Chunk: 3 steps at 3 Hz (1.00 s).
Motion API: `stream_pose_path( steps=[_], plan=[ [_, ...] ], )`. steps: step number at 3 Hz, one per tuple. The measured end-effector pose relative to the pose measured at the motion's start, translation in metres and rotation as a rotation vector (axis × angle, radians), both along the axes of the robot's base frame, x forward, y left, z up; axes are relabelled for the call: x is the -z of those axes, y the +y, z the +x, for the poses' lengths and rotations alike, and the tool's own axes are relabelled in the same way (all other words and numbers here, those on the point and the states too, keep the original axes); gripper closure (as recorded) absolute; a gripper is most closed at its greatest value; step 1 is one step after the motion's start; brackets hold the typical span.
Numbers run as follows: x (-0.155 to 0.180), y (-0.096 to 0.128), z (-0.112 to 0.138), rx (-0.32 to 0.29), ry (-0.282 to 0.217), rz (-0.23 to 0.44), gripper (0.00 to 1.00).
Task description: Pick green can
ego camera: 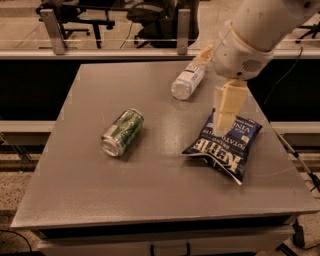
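The green can (122, 132) lies on its side on the grey table (150, 185), left of the middle, its silver end facing the front left. My gripper (226, 114) hangs from the white arm at the upper right, above the chip bag and well to the right of the can. It holds nothing.
A dark blue Kettle chip bag (224, 148) lies right of centre under the gripper. A clear plastic water bottle (188, 81) lies on its side at the back. Behind the table are a rail and office chairs (90, 15).
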State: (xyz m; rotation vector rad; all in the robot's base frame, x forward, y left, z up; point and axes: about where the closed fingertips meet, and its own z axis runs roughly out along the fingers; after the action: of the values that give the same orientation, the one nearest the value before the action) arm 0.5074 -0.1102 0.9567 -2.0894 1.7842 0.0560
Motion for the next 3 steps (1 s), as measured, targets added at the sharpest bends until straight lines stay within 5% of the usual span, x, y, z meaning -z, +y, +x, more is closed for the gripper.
stream_pose_path(
  steps=[3],
  plan=[
    [0.037, 0.108, 0.031, -0.344, 0.019, -0.043, 0.0]
  ],
)
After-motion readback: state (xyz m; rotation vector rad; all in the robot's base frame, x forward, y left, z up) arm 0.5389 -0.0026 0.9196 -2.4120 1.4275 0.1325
